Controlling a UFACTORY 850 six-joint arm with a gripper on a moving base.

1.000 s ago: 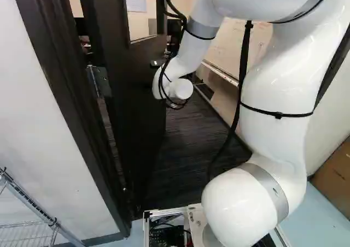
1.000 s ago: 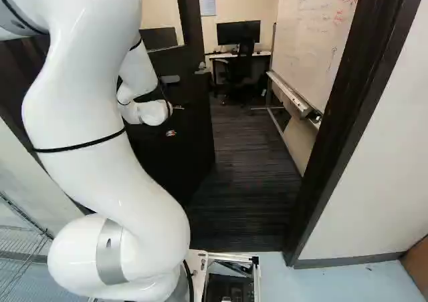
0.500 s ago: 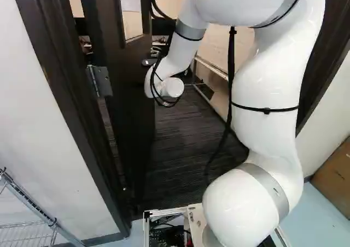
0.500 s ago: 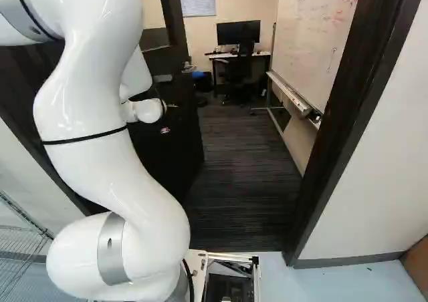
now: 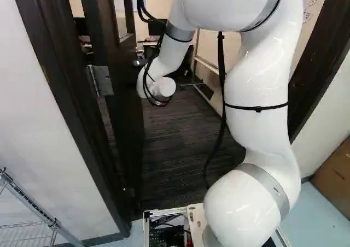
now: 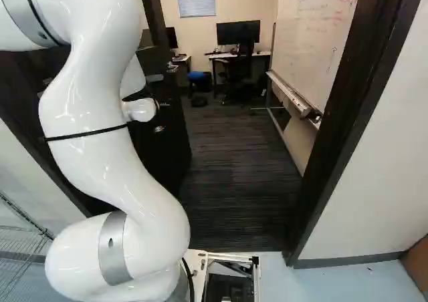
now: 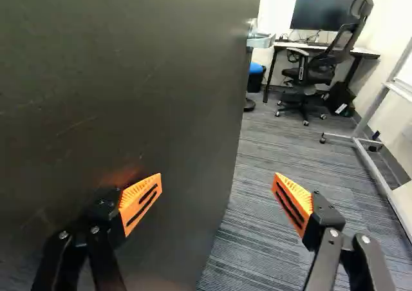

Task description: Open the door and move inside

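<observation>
One gripper [image 7: 217, 188], two fingers, two orange pads [image 7: 143, 199]: spread wide, nothing pinched between them. The finger at nine o'clock lies close over one dark door [image 7: 129, 78]; whether it touches, I can't tell. The other, at three o'clock, is over the carpet [image 7: 244, 239]. Just past twelve from the gripper is one door handle [image 7: 261, 40]; at one o'clock, farther off, a wheeled chair [image 7: 312, 72] and a desk [image 7: 360, 51].

From the base, the door stands open into the room at about eleven o'clock, with a whiteboard [image 6: 311, 41] at one.

The left base view alone shows a hinge [image 5: 100, 81], one of them. The right base view shows two monitors [image 6: 239, 33], the wrist view only one. Both base views catch a wire shelf [image 5: 24, 233]; the wrist view doesn't.
</observation>
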